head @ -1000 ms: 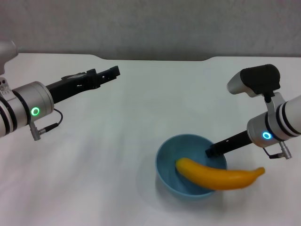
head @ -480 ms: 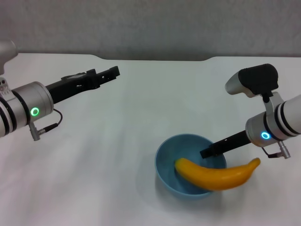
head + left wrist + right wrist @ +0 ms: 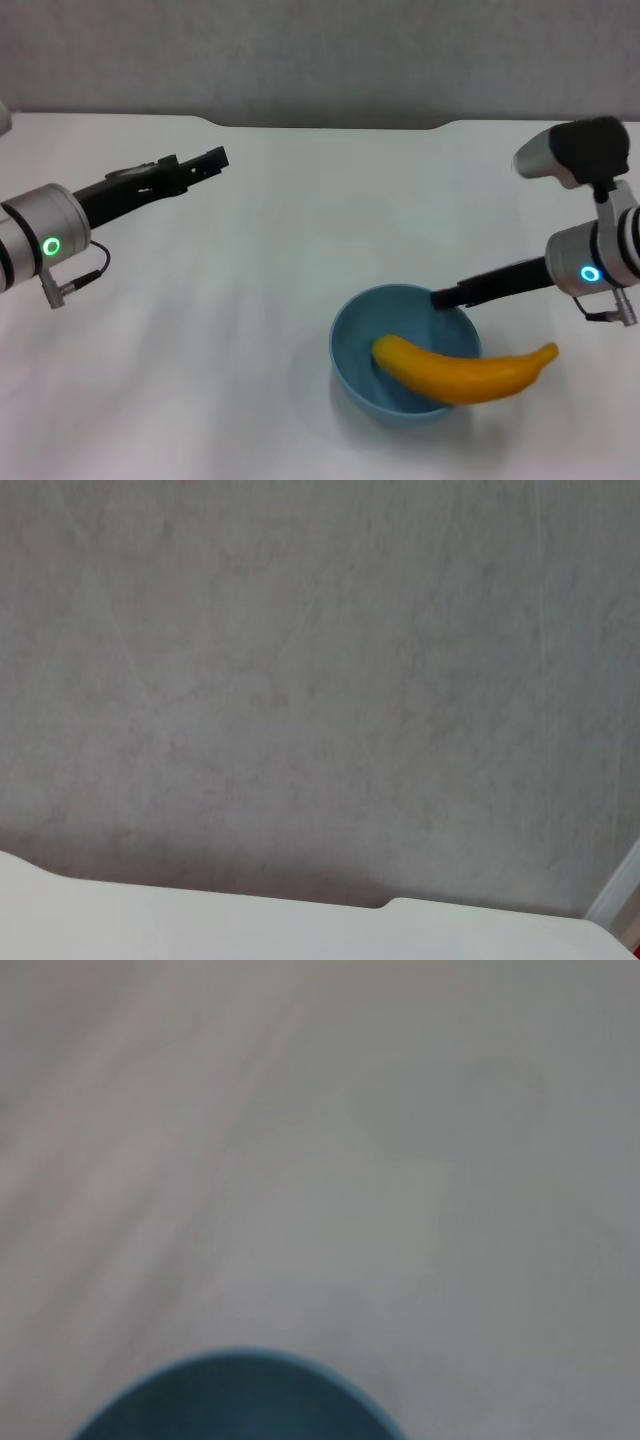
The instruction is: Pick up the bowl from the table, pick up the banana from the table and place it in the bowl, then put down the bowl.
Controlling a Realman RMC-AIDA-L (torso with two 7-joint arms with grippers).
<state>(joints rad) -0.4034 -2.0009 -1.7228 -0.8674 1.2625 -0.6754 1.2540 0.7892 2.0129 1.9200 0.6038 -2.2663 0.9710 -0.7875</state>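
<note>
The light-blue bowl [image 3: 352, 345] stands on the white table [image 3: 250, 330] at the front right. Its rim also shows in the right wrist view as a bowl [image 3: 235, 1400] edge. The yellow banana [image 3: 465, 373] lies in the bowl, and its tip sticks out over the right rim. My right gripper [image 3: 443, 297] is at the bowl's far right rim, reaching in from the right. Whether it touches the rim does not show. My left gripper [image 3: 210, 159] hangs over the table at the back left, far from the bowl.
The table's far edge [image 3: 300, 925] with its shallow notch meets a grey wall [image 3: 320, 680]. The wall [image 3: 320, 50] runs behind the whole table. Bare white tabletop [image 3: 400, 1160] lies beyond the bowl.
My right arm pulled back to the right, and its gripper rose from inside the bowl to the far rim. The left arm drew back leftward. The bowl stayed put.
</note>
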